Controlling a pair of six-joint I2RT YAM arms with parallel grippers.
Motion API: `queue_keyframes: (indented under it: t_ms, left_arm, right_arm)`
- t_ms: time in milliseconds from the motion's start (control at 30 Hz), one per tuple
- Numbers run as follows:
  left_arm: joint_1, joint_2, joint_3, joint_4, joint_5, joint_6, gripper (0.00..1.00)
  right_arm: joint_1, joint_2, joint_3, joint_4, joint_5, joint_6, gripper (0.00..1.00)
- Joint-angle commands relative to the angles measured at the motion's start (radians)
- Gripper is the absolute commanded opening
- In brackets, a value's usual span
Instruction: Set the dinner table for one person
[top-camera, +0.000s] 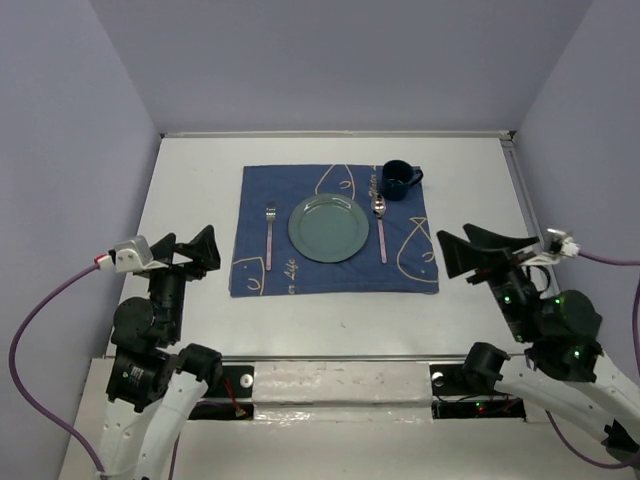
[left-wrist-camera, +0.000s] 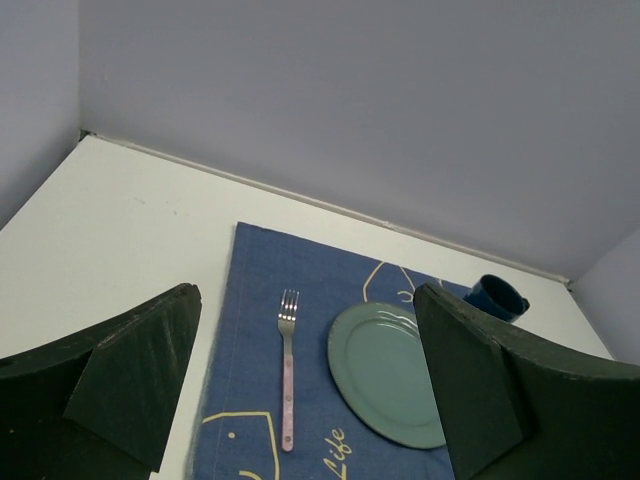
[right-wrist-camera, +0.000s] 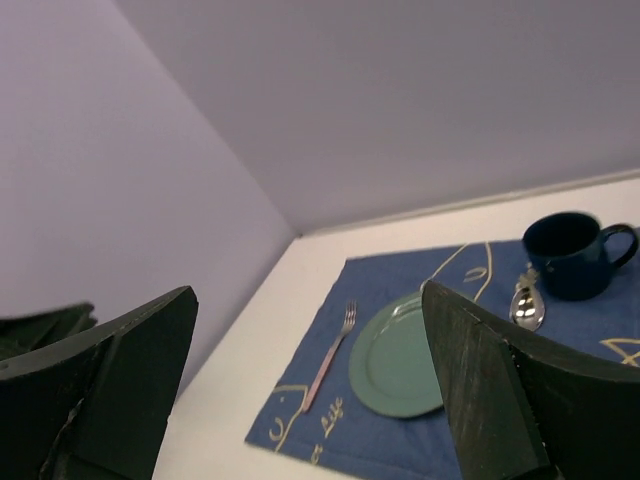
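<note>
On the white dinner table (top-camera: 180, 200) lies a dark blue placemat (top-camera: 335, 275) with pale line drawings. A green plate (top-camera: 328, 228) sits at its middle. A pink-handled fork (top-camera: 269, 238) lies left of the plate and a pink-handled spoon (top-camera: 381, 228) right of it. A dark blue mug (top-camera: 398, 179) stands at the mat's far right corner. My left gripper (top-camera: 200, 250) hovers open off the mat's left edge. Off the right edge, my right gripper (top-camera: 462, 253) is open too. Nothing is held. In the left wrist view the fork (left-wrist-camera: 288, 365) and plate (left-wrist-camera: 385, 372) show between the fingers.
Grey walls enclose the table on three sides. A metal rail (top-camera: 330, 360) runs along the near edge by the arm bases. Purple cables (top-camera: 40, 320) loop from both wrists. Bare tabletop (top-camera: 330, 320) lies between the mat and the rail.
</note>
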Motion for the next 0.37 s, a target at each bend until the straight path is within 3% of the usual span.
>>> queue_keyframes:
  t_ms: [0, 333]
  left_arm:
    - [-0.002, 0.016, 0.029, 0.077, 0.05, 0.006, 0.99]
    - [-0.002, 0.035, 0.029, 0.1, 0.103, 0.018, 0.99]
  right_arm:
    - [-0.003, -0.103, -0.032, -0.106, 0.099, -0.079, 1.0]
    - [-0.003, 0.014, -0.019, -0.112, 0.088, -0.05, 1.0]
